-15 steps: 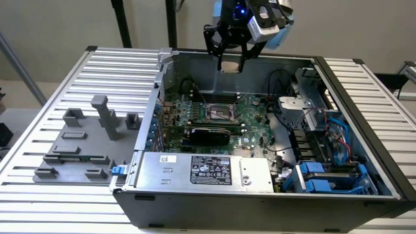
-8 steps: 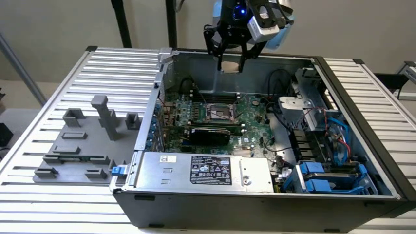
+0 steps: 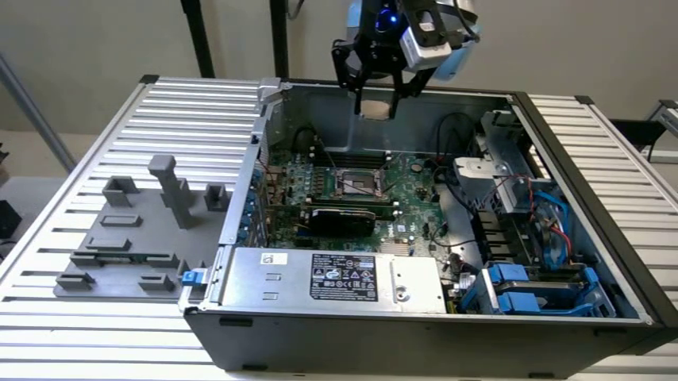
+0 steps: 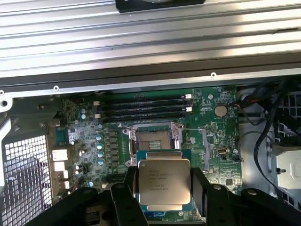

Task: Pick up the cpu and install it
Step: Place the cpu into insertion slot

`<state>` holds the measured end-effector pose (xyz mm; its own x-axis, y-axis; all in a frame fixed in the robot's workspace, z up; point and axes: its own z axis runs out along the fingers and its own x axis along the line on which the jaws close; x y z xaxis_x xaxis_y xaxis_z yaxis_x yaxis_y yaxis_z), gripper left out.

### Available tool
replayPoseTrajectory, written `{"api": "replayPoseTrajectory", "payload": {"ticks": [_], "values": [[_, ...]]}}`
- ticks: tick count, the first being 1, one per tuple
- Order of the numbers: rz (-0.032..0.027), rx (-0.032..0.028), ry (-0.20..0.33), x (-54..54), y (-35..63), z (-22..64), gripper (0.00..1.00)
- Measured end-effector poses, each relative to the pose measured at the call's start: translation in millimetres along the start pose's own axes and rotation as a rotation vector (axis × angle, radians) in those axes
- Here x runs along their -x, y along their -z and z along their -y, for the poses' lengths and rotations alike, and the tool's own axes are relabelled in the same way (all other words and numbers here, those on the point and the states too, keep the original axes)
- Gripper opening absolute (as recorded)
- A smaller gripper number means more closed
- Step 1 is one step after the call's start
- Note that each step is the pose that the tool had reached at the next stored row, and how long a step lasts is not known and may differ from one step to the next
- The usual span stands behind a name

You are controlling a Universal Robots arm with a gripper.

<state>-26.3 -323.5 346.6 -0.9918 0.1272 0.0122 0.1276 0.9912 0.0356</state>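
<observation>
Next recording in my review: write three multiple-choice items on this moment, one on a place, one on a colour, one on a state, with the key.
1. Where is the cpu? A) in the socket B) between the fingers, over the open computer case C) lying outside that case
2. What colour is the motherboard? A) red B) green C) white
3. The socket is: A) empty B) holding a chip C) under a cooler
Key: 1 B, the fingers clamp its edges above the motherboard. 2 B, green shows all around the socket. 3 A, its middle lies bare.
</observation>
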Motion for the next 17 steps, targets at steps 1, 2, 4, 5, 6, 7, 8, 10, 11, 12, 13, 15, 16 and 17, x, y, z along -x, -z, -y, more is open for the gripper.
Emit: {"api": "replayPoseTrajectory", "payload": {"ticks": [1,2,4,5,6,7,8,10,11,12,13,15,16,17], "values": [[0.0006,0.0002,-0.017,0.0,-0.2,0.0,0.55],[0.0012,0.0005,-0.035,0.0,-0.4,0.0,0.55],[0.0025,0.0009,-0.072,0.0,-0.8,0.0,0.55],[0.0032,0.0011,-0.09,0.0,-1.0,0.0,0.55],[0.0038,0.0013,-0.108,0.0,-1.2,0.0,0.55],[0.0044,0.0015,-0.126,0.0,-1.3,0.0,0.55],[0.0051,0.0017,-0.143,0.0,-1.5,0.0,0.55],[0.0064,0.0022,-0.181,0.0,-2.0,0.1,0.55],[0.007,0.0024,-0.199,0.0,-2.2,0.1,0.55],[0.0077,0.0027,-0.217,0.0,-2.4,0.1,0.55],[0.0083,0.0029,-0.235,0.0,-2.6,0.1,0.55],[0.0096,0.0033,-0.271,0.0,-3.0,0.1,0.55],[0.0103,0.0035,-0.289,0.0,-3.2,0.1,0.55],[0.0109,0.0037,-0.307,0.0,-3.4,0.1,0.55]]}}
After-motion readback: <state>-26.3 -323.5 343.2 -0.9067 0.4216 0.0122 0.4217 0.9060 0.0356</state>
